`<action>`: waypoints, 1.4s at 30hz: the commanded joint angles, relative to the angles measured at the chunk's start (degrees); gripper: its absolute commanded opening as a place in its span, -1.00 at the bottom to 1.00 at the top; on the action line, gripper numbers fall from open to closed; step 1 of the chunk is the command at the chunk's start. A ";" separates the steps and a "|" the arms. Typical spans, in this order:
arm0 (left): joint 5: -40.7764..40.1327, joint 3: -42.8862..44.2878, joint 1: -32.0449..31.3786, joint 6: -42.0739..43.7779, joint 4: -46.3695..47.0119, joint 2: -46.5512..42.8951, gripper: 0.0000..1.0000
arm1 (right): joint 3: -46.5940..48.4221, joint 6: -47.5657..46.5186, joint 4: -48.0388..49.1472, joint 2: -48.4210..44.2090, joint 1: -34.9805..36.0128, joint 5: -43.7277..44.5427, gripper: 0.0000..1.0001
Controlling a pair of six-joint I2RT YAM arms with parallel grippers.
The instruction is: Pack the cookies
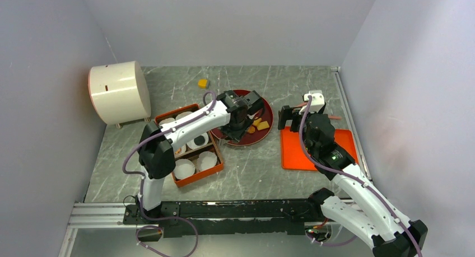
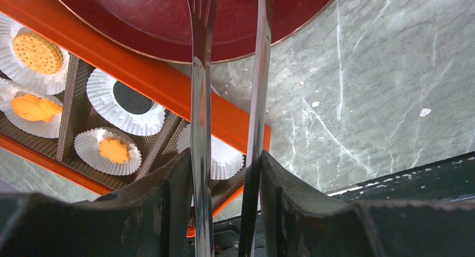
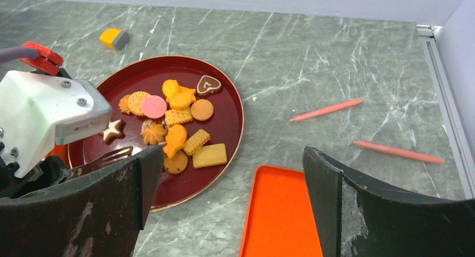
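Note:
Several cookies [image 3: 179, 128] lie on a dark red plate [image 3: 224, 156], also seen in the top view [image 1: 268, 112]. My left gripper [image 2: 224, 162] is shut on metal tongs [image 2: 200, 100], whose empty tips hang over the plate's near-left part [image 3: 109, 156]. An orange box [image 1: 193, 145] of white paper cups sits left of the plate. Its cups hold a round biscuit [image 2: 37, 52], an orange one [image 2: 35, 107], a small orange flower [image 2: 113, 150] and a dark round [image 2: 133, 98]. My right gripper [image 3: 232, 152] is open and empty above the orange lid [image 3: 280, 218].
A white cylinder container [image 1: 119, 92] stands at the far left. A yellow block [image 3: 113, 38] lies behind the plate. Two pink sticks [image 3: 327, 110] [image 3: 399, 152] lie on the table right of the plate. A metal rail runs along the right edge.

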 commanded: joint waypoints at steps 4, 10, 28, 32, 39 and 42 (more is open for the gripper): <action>-1.79 0.81 -0.41 1.53 0.16 1.40 -0.02 | 0.61 -1.25 0.44 -0.19 -0.16 1.55 1.00; -0.87 2.23 -0.63 2.21 0.49 2.93 -0.01 | 0.77 -1.58 0.54 0.13 -0.16 1.61 1.00; -4.61 6.99 -0.70 2.82 -2.74 4.99 -0.25 | 1.25 -1.82 0.41 0.57 -0.18 1.90 1.00; -5.11 7.65 -0.67 2.39 -4.04 3.34 -0.34 | 1.33 -1.53 0.54 0.65 -0.20 1.58 1.00; -6.28 7.80 -0.64 1.68 -6.68 -0.80 -0.38 | 1.42 -1.25 0.45 0.57 -0.20 1.04 1.00; -6.49 6.07 -0.70 1.61 -7.46 -3.31 -0.39 | 1.44 -0.84 0.45 0.65 -0.16 0.58 1.00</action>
